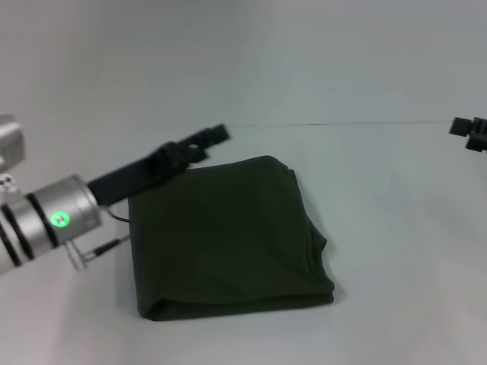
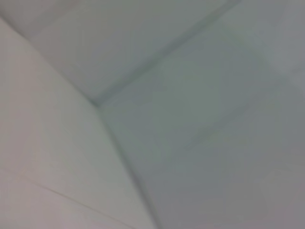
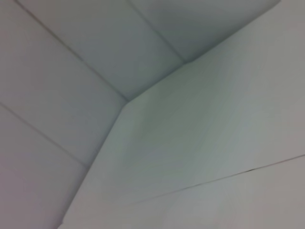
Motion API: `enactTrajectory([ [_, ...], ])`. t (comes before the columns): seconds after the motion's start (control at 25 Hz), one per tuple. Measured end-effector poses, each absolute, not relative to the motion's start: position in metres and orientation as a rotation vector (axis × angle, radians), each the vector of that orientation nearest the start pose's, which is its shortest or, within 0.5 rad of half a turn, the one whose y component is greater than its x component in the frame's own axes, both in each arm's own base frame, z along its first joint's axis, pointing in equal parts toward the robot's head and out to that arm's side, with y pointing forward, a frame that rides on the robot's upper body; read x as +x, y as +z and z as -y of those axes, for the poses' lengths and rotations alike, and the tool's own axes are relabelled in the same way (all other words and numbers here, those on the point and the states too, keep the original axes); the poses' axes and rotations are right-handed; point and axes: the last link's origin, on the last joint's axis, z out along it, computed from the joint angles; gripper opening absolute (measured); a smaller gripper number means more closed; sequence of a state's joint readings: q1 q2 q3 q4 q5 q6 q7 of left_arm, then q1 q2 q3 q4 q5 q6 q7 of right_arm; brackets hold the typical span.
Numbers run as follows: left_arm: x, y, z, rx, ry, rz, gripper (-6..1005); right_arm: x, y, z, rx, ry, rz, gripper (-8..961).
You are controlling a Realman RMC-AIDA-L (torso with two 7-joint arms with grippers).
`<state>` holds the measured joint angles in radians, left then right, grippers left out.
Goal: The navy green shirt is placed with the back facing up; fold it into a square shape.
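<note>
Shirt (image 1: 228,239), dark olive green, lies folded into a rough square on my white table (image 1: 396,228), a little left of the middle in the head view. Its near edge is a thick rounded fold, and its right edge shows stacked layers with a small bulge. My left hand (image 1: 215,137) reaches out just past the shirt's far left corner, above the cloth; I cannot tell whether its fingers are apart or together. My right hand (image 1: 469,133) sits well apart at the far right edge, its state also unclear. Only the head view shows the shirt; both wrist views show nothing but pale flat panels and seams.
</note>
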<state>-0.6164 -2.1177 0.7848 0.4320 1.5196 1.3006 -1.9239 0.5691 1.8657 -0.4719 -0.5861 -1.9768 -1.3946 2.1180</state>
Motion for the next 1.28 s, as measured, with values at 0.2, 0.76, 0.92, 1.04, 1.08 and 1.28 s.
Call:
enactTrajectory([
  [0.2, -0.258, -0.002, -0.384, -2.041, -1.176, 1.539, 859, 0.295, 0.098, -0.386, -2.105, 0.884, -1.554, 820],
  [0.76, -0.304, -0.002, -0.400, -1.876, -0.804, 1.516, 895, 0.290, 0.069, -0.382, -2.099, 0.914, -1.633, 820],
  [0.92, -0.305, -0.007, -0.399, -1.875, -0.772, 1.513, 894, 0.292, 0.068, -0.381, -2.087, 0.914, -1.646, 820],
  [1.04, -0.305, -0.010, -0.399, -1.878, -0.745, 1.507, 894, 0.292, 0.068, -0.381, -2.086, 0.915, -1.648, 820],
  [1.08, -0.305, -0.012, -0.399, -1.881, -0.735, 1.505, 894, 0.292, 0.068, -0.381, -2.086, 0.914, -1.647, 820],
  [1.28, -0.303, -0.021, -0.398, -1.894, -0.704, 1.502, 894, 0.292, 0.069, -0.381, -2.088, 0.909, -1.646, 820],
])
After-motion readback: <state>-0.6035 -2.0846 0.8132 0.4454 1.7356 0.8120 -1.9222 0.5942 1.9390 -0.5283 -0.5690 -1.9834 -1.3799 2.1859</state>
